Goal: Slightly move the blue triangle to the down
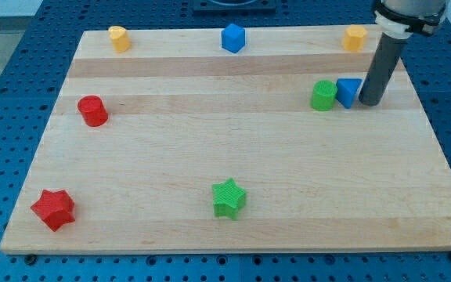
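Observation:
The blue triangle (348,92) lies near the view's right on the wooden board (233,196), touching a green block (324,95) on its left side. My tip (369,103) stands right against the triangle's right side, below its upper right corner. The dark rod rises from there toward the view's top right.
A blue block (232,37) sits at top centre, a yellow block (355,37) at top right and another yellow block (118,37) at top left. A red cylinder (93,110) lies at left, a red star (53,209) at bottom left, a green star (229,197) at bottom centre.

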`<action>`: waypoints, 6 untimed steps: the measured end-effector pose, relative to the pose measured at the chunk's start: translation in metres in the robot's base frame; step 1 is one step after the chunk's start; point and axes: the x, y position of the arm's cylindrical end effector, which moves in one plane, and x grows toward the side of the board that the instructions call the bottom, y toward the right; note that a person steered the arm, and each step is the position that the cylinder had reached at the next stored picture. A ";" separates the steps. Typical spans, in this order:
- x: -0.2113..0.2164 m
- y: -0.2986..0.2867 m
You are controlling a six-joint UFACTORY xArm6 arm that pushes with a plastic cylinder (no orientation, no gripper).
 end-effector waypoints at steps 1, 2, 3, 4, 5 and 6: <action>-0.018 0.007; -0.043 0.009; -0.046 -0.010; -0.046 -0.025; -0.046 -0.025; -0.045 -0.025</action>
